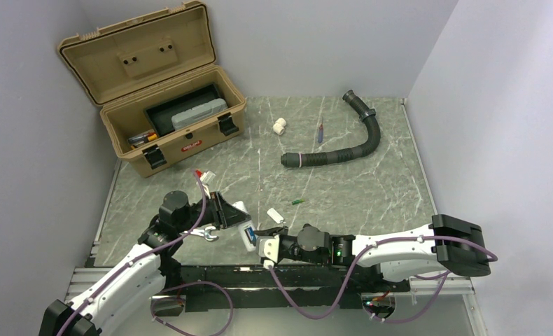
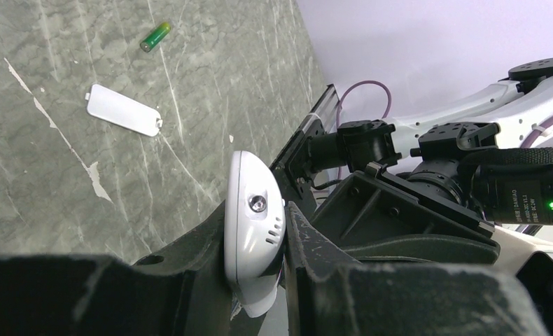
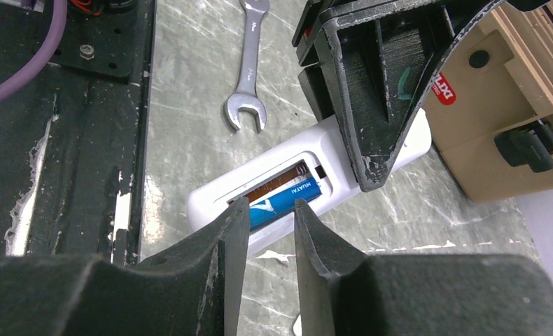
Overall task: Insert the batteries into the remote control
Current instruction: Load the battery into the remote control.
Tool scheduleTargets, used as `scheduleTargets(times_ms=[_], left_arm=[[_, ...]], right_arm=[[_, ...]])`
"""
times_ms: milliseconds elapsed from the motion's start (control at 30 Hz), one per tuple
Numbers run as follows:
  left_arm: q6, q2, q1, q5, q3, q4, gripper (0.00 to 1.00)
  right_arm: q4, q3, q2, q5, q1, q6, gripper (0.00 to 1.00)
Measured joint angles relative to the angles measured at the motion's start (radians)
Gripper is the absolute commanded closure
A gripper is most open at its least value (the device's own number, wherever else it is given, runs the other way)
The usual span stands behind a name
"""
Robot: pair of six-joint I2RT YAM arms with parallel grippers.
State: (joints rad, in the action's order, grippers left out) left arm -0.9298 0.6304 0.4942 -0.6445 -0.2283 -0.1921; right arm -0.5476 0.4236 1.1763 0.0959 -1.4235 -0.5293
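Observation:
The white remote control (image 2: 253,231) stands edgewise between the jaws of my left gripper (image 2: 256,218), which is shut on it well above the table at the near edge (image 1: 244,234). In the right wrist view the remote control (image 3: 330,148) shows its open battery bay, with the blue battery (image 3: 282,199) lying in it. My right gripper (image 3: 268,204) is open, and its fingertips straddle that battery's near end. The green battery (image 2: 155,36) lies loose on the table (image 1: 298,201). The plain white cover (image 2: 123,110) lies flat between it and the remote.
A silver wrench (image 3: 249,77) lies beside the remote, near the black base rail. The open tan toolbox (image 1: 169,119) stands at the back left. A black corrugated hose (image 1: 344,150), a white pipe fitting (image 1: 279,127) and a red-and-blue stick (image 1: 320,132) lie at the back.

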Motion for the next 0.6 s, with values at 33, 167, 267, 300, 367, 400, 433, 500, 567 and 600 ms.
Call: scheduleTargets(times_ms=[33,167,267,300,367,400,433,500,567,600], left_arm=[[0.0,0.001,0.0,-0.003,0.0,-0.002,1.0],[0.0,0.002,0.0,-0.007,0.0,-0.005,1.0],[-0.002,0.003,0.0,-0.011,0.0,-0.006,1.0],[-0.003,0.003,0.0,-0.013,0.0,-0.007,1.0],[-0.007,0.009,0.0,-0.016,0.0,-0.011,1.0],[-0.008,0.012,0.0,-0.018,0.0,-0.011,1.0],[-0.01,0.016,0.0,-0.024,0.0,-0.011,1.0],[-0.013,0.021,0.0,-0.035,0.0,-0.012,1.0],[-0.017,0.022,0.0,-0.04,0.0,-0.012,1.0],[-0.018,0.022,0.0,-0.042,0.0,-0.012,1.0]], right_arm=[[-0.001,0.0,0.0,0.0,0.0,0.002,0.67],[-0.005,0.0,-0.001,0.0,0.0,0.007,0.65],[-0.003,0.0,-0.007,-0.001,0.001,0.011,0.65],[-0.001,0.0,-0.012,-0.001,0.001,0.013,0.64],[0.001,-0.004,-0.022,-0.001,0.001,0.015,0.64],[0.002,-0.006,-0.028,0.0,0.002,0.016,0.64],[0.003,-0.008,-0.035,0.0,0.003,0.017,0.64],[0.008,-0.01,-0.045,0.001,0.005,0.017,0.63],[0.01,-0.01,-0.051,0.001,0.006,0.017,0.63],[0.01,-0.01,-0.053,0.0,0.006,0.017,0.63]])
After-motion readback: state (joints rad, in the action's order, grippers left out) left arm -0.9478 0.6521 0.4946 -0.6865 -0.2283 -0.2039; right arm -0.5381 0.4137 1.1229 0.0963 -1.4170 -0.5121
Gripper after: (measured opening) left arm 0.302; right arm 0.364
